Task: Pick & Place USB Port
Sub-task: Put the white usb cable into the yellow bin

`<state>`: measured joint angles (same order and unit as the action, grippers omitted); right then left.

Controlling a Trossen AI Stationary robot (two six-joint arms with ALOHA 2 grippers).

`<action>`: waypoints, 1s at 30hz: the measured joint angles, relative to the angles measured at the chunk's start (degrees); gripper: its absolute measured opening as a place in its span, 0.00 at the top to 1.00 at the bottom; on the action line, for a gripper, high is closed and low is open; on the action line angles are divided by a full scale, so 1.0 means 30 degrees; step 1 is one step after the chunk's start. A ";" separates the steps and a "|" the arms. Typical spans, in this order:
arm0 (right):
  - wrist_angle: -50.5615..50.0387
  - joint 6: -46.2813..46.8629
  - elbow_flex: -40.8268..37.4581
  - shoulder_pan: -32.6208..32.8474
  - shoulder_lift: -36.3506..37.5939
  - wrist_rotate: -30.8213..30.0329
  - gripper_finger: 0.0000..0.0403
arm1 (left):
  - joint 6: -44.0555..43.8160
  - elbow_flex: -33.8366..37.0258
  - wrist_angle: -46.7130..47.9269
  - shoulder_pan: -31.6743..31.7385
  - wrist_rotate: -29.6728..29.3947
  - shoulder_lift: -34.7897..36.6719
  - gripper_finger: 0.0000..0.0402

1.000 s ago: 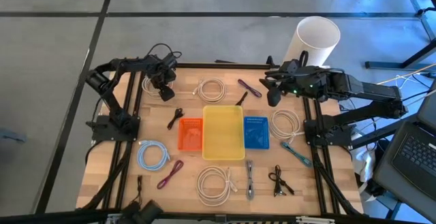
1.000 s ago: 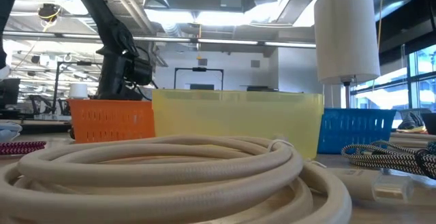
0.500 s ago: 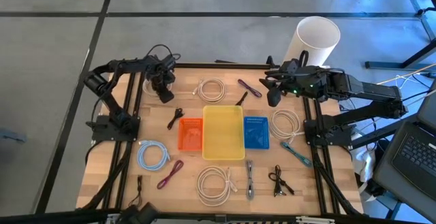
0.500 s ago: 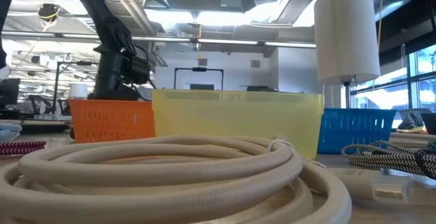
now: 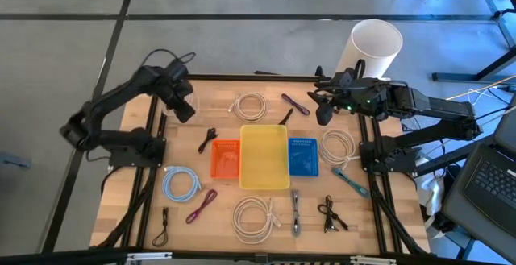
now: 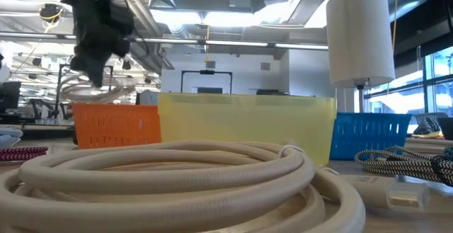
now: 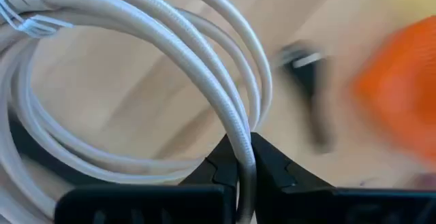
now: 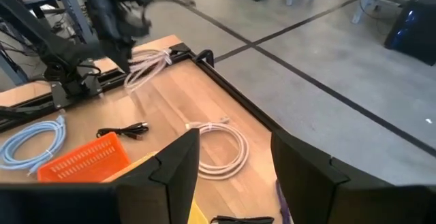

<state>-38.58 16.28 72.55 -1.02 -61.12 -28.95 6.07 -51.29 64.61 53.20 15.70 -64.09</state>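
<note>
My left gripper hangs above the table's far left corner, shut on a coiled white cable. In the right wrist view the coil dangles under it. In the low view its pale strands show above the orange basket. My right gripper stands open and holds nothing, high over the far right part of the table. My left gripper pinches a single strand of the coil between its two fingertips. The fingers point steeply down from above and lie across the strand. The remaining loops hang slack below the fingers. I cannot tell whether the lowest loop is clear of the table.
Orange, yellow and blue baskets stand side by side mid-table. Around them lie more cables: white coils, a light blue coil, a black one, a purple one. A white cylinder stands beyond the far right corner.
My left gripper has risen steeply from the far left of the table and drawn a little toward the left edge, tipping more downward. The white coil, which lay on the table, has come up with it and now hangs below it.
</note>
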 joint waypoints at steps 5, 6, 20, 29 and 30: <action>0.0003 -0.0241 -0.0007 0.0000 0.0000 0.0000 0.54 | -0.4179 0.0000 -0.3753 -0.1284 0.5158 0.2687 0.97; 0.0001 -0.0340 -0.0007 0.0000 0.0000 -0.0005 0.54 | -0.5069 0.0000 -0.5058 -0.1818 0.5797 0.3034 0.97; -0.0018 -0.0587 -0.0004 0.0000 0.0000 0.0000 0.54 | -0.8027 -0.1882 -1.7208 -1.1772 0.5880 0.0172 0.98; -0.0254 -0.0587 -0.0002 0.0000 0.0000 0.0000 0.54 | -0.2645 -0.9407 -0.9484 -1.4414 0.4947 -0.6466 0.98; -0.0266 -0.0587 -0.0007 0.0000 0.0000 0.0000 0.54 | -0.2319 -1.0165 -0.9120 -1.4524 0.4938 -0.6986 0.98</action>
<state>-39.38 14.52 72.53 -1.02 -61.12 -28.95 -0.88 -81.78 37.25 9.62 30.52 -85.05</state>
